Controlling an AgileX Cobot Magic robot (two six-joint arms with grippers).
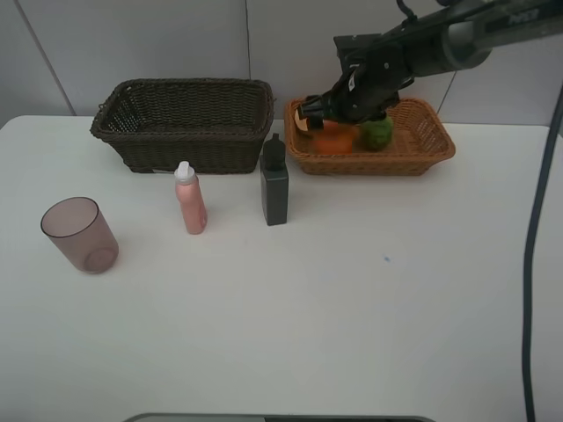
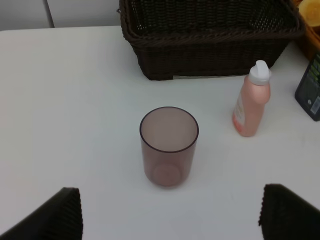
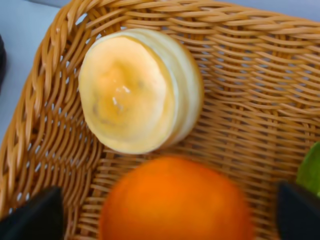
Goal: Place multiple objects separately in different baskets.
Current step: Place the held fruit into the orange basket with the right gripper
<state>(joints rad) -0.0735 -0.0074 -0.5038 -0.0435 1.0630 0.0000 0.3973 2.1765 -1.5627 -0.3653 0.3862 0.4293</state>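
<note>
The orange (image 1: 332,138), the green round fruit (image 1: 379,134) and a pale yellow peach-like fruit (image 1: 303,124) lie in the light tan basket (image 1: 422,132). My right gripper (image 1: 327,112) hangs open just above them. In the right wrist view the right gripper (image 3: 167,215) has its fingertips (image 3: 35,216) on either side of the orange (image 3: 175,200), beside the peach-like fruit (image 3: 135,90). The mauve cup (image 2: 168,145), pink bottle (image 2: 251,100) and dark green bottle (image 1: 274,186) stand on the table. My left gripper (image 2: 170,220) is open and empty, short of the cup.
The dark brown basket (image 1: 185,123) stands empty at the back left, next to the tan basket. The cup (image 1: 79,234) stands far left and the pink bottle (image 1: 189,199) in front of the dark basket. A white wall lies behind the table (image 1: 352,308).
</note>
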